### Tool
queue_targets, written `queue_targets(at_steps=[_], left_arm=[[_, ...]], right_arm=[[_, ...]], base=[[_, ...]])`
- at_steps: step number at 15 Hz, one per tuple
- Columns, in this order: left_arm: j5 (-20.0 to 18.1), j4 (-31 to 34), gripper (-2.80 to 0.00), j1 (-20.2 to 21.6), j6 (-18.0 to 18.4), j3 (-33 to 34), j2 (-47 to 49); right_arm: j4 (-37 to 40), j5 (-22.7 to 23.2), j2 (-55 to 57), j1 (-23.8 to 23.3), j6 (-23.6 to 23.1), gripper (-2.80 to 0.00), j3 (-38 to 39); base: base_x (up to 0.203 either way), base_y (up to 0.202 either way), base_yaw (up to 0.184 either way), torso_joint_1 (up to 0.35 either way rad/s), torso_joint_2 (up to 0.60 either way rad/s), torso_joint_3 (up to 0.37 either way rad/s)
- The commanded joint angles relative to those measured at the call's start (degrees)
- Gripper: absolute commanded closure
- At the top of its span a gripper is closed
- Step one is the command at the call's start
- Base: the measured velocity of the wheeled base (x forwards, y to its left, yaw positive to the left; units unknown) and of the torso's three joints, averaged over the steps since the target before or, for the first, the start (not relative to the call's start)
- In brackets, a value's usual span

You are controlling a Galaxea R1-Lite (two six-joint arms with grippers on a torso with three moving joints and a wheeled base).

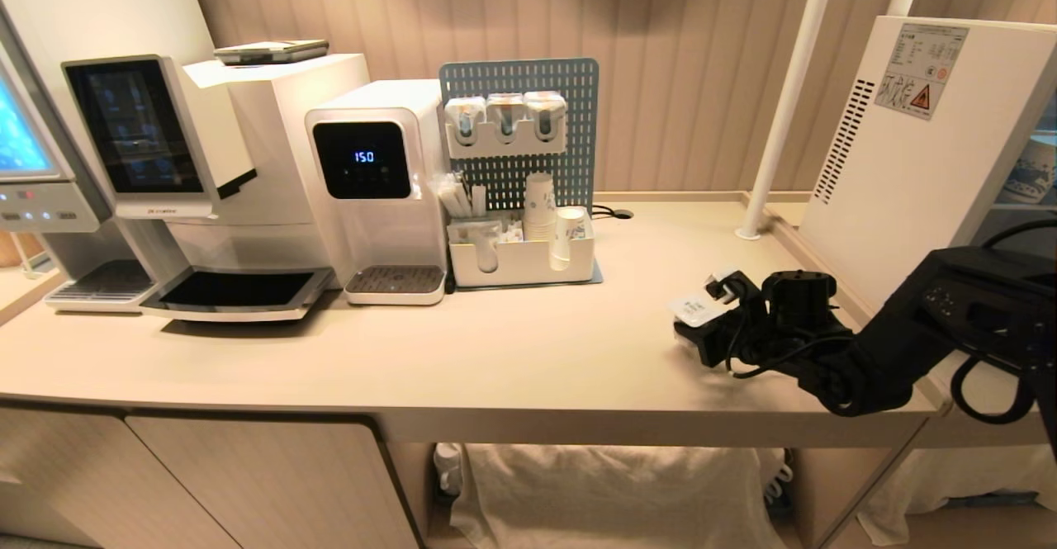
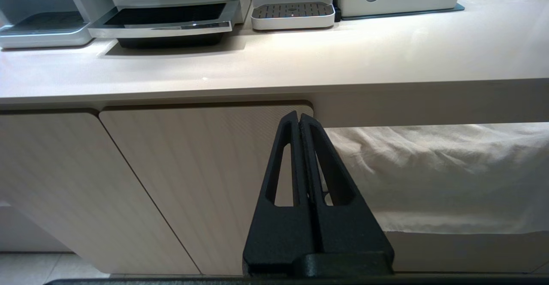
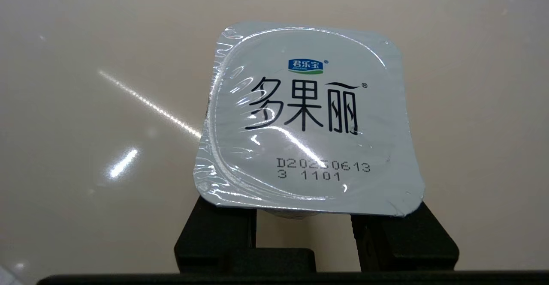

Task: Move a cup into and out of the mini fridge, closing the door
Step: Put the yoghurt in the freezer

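Your right end effector [image 1: 702,318] is closing its black fingers [image 3: 214,229] around the small squat white cup [image 3: 306,120], one finger on each side of the tub just beneath its flat foil lid, which is printed with dark characters, a small blue logo and a date code. You are holding that cup low over the pale beige tabletop [image 1: 512,343], towards its right-hand end; whether the base is touching the surface or sitting just above it, you cannot tell from either view. Your right arm is reaching in from the right edge of the head view, passing in front of the boxy white mini fridge [image 1: 908,144], which is standing at the right end of the tabletop with its vented side panel and warning stickers facing you. Further left, a blue pegboard organiser [image 1: 520,169] is carrying stacked patterned paper cups [image 1: 541,206], and beside it a white water dispenser [image 1: 380,177] and a white coffee machine [image 1: 206,161] are lining the back wall. Your left end effector [image 2: 299,120] is hanging parked below the tabletop edge with its fingers pressed together on nothing, pointing at the pale wood-grain cabinet door [image 2: 171,182] and a crumpled white cloth [image 2: 450,173].
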Motion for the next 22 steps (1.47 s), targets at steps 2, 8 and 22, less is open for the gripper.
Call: queue_targets(at_steps=[2,8,22], left_arm=[[0.00,-0.01,0.00,0.00,0.10,0.00,-0.02],[0.09,-0.36,0.00,0.00,-1.31,0.00,-0.02],[0.18,-0.36,0.00,0.00,-2.18,0.00,-0.02]], right_arm=[[-0.41,-0.03,-12.29,-1.93,0.65,0.00,6.46],[6.22,0.12,-53.13,-5.73,4.28,0.00,25.20],[55.78,-22.37,-134.42,-6.96,13.30,0.00,47.69]], base=[[0.000,0.000,0.000,0.000,0.00,0.000],[0.000,0.000,0.000,0.000,0.00,0.000],[0.000,0.000,0.000,0.000,0.00,0.000]])
